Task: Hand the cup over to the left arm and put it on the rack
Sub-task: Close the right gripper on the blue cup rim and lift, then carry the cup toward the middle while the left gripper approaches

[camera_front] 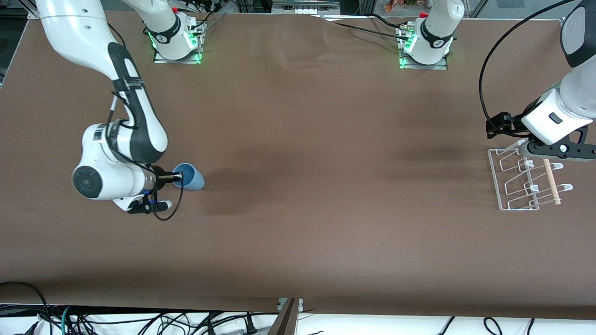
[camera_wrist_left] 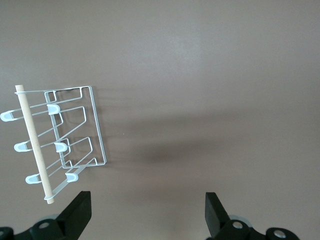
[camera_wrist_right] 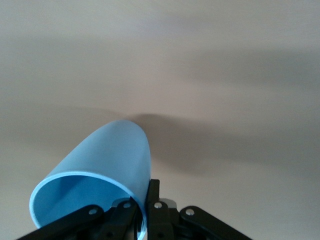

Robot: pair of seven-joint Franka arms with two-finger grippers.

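The light-blue cup [camera_front: 190,177] is held tipped in the air, its open mouth toward my right gripper [camera_front: 176,177], toward the right arm's end of the table. The right gripper is shut on the cup's rim, with one finger inside the mouth and one outside. In the right wrist view the cup [camera_wrist_right: 110,150] juts out from the right gripper [camera_wrist_right: 145,192]. The white wire rack [camera_front: 526,181] with its wooden dowel [camera_front: 551,181] stands toward the left arm's end of the table. My left gripper [camera_front: 531,150] hangs over the rack's edge. In the left wrist view it [camera_wrist_left: 147,210] is open and empty beside the rack [camera_wrist_left: 75,130].
The brown table [camera_front: 326,139] carries only the rack. Both arm bases stand along the edge farthest from the front camera. Cables lie below the table's near edge.
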